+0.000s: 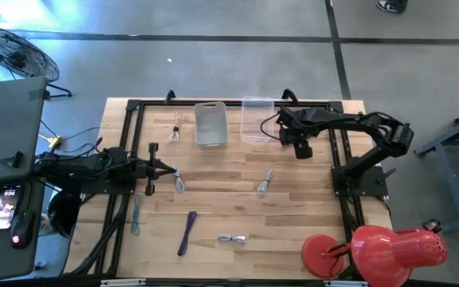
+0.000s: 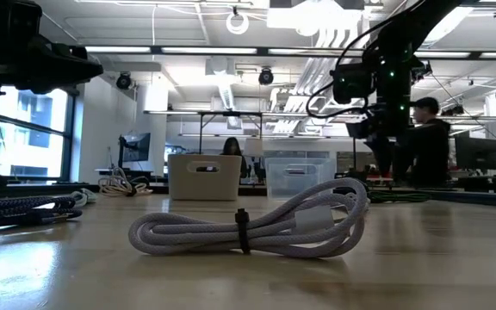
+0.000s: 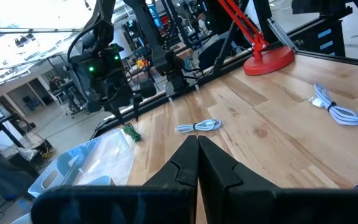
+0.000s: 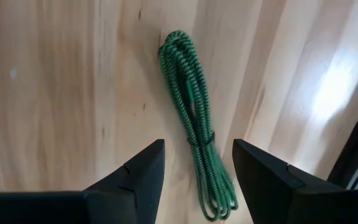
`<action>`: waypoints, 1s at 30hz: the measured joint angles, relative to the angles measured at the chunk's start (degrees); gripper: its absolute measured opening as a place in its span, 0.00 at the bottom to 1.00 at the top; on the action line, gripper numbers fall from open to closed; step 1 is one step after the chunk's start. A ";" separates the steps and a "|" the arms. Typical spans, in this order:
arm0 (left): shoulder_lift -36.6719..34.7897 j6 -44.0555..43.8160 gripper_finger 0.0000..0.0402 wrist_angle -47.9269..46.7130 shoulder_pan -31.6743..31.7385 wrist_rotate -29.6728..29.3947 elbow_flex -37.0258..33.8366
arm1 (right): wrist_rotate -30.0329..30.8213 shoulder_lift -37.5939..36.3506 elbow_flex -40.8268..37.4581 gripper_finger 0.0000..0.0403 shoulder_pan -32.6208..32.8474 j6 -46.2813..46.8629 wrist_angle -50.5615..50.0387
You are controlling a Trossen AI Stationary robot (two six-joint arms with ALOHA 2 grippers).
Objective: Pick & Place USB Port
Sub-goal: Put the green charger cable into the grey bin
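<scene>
A green coiled USB cable (image 4: 194,118) lies flat on the wood near the table's far right, beside the clear bin (image 1: 256,119). My right gripper (image 4: 197,146) hovers over it, pointing down and open, with one finger to each side of the coil and clear of it. The left wrist view shows that gripper (image 3: 129,106) a little above the green cable (image 3: 131,132). My left gripper (image 3: 197,142) is shut on nothing. It rests at the table's left (image 1: 170,169), next to a pale blue cable (image 1: 179,182).
A grey bin (image 1: 210,123) stands left of the clear bin at the far edge. Other bundled cables lie about: white-red (image 1: 178,127), grey (image 1: 265,182), purple (image 1: 187,231), white (image 1: 231,238), teal (image 1: 135,215). A red lamp (image 1: 373,249) sits at the near right corner.
</scene>
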 joint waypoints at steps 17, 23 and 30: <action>0.01 0.00 0.00 0.00 0.00 0.00 0.00 | -3.64 0.00 -0.01 0.45 -1.51 0.02 3.89; 0.00 0.00 0.00 0.00 0.00 0.00 0.00 | -5.45 0.13 0.01 0.45 -1.51 0.02 3.96; 0.01 0.00 0.00 0.00 0.00 0.00 0.00 | -4.85 4.45 0.01 0.45 -1.46 0.04 4.58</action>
